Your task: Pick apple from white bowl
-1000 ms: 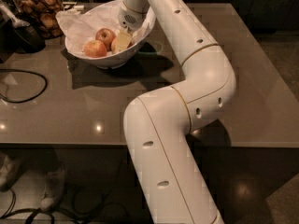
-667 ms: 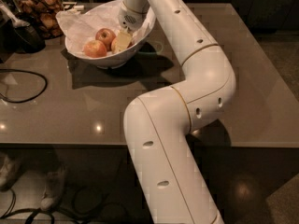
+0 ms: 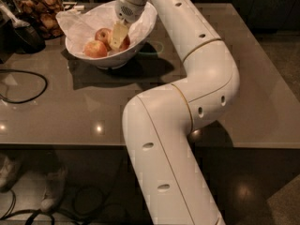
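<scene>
Right now my tool (image 3: 117, 35) is reaching down inside the white bowl (image 3: 101, 60), its tip sitting among the fruit on the crumpled paper (image 3: 79, 23). I cannot tell whether it is open or closed. An apple (image 3: 102, 33) is lying just to the left of it, seemingly touching or nearly so. A paler apple (image 3: 94, 49) is resting in front, and a darker red one (image 3: 125, 42) is peeking out on the far side of the tool.

I am judging this as the lifting step, with the apple behind the tool just starting to rise. The next move is calling for keeping hold of that apple and continuing the rise clear of the tall rim without dragging the paper.

Compared with a second ago, only a little is changing. The tool is starting to rise in the bowl, and the other apples and the bowl on the tabletop (image 3: 70, 109) are keeping their places.
</scene>
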{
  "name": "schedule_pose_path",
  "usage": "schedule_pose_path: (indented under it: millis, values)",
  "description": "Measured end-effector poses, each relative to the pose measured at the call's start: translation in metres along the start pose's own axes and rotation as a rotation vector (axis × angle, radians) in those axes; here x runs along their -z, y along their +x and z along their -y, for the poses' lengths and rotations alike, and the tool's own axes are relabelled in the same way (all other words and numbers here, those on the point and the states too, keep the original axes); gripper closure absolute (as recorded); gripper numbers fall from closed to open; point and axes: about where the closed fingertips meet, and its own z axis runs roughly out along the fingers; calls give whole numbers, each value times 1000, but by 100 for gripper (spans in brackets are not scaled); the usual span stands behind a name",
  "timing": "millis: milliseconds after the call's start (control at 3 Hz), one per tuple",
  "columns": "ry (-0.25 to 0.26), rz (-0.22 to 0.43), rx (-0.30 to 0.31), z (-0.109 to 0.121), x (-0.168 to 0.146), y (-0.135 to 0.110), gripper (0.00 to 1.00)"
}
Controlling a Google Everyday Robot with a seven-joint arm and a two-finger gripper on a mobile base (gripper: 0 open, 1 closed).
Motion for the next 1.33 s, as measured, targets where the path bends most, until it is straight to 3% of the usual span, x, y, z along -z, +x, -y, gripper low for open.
schedule_pose_path:
  millis: [667, 1333]
  values:
    - [2, 30, -6, -9, 22, -15, 100]
    - [-57, 121, 9, -35, 56, -36, 100]
